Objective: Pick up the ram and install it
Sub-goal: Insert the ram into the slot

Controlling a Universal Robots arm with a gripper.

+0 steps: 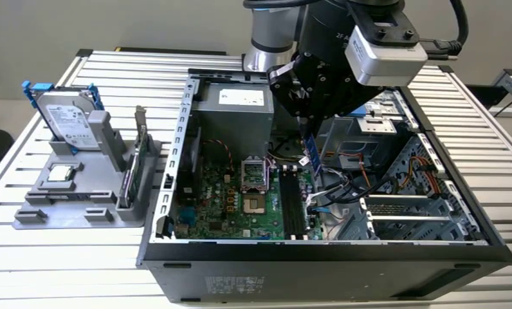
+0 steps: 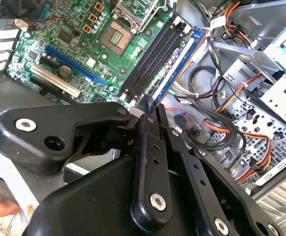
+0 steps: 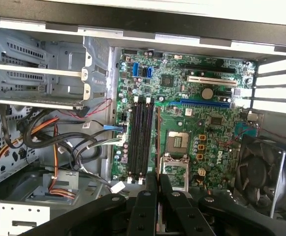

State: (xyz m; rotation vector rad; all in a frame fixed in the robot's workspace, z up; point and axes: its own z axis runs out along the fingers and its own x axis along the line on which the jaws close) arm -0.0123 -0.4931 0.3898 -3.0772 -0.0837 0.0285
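The end effector point(image 2: 150, 107) reaches down into the open computer case point(image 1: 325, 267), which stands on the slatted worktop point(image 1: 50, 277) close to its near edge in the exterior view. Its black fingers point(image 2: 151, 157) are drawn together and clamped on one end of the ram point(image 2: 179, 61), and the rest of the stick juts out beyond the fingertips. In the exterior view the ram hangs nearly upright under the end effector, above the green motherboard point(image 1: 230, 206) and just past the far end of the long black slots point(image 1: 292, 206). In the first wrist view it shows edge-on as a thin line running alongside those slots, between them and the CPU socket point(image 3: 174, 142) (whether its lower tip touches the board, I cannot tell). All the black slots lie bare. A tangle of cables point(image 1: 350, 190) sits beside the board, toward the exterior view's right. A grey power supply point(image 1: 235, 116) fills the case's far left corner in the exterior view. Toward the worktop's edge at the exterior view's left, a grey fixture tray point(image 1: 33, 222) carries a hard drive point(image 1: 67, 119) standing on edge.
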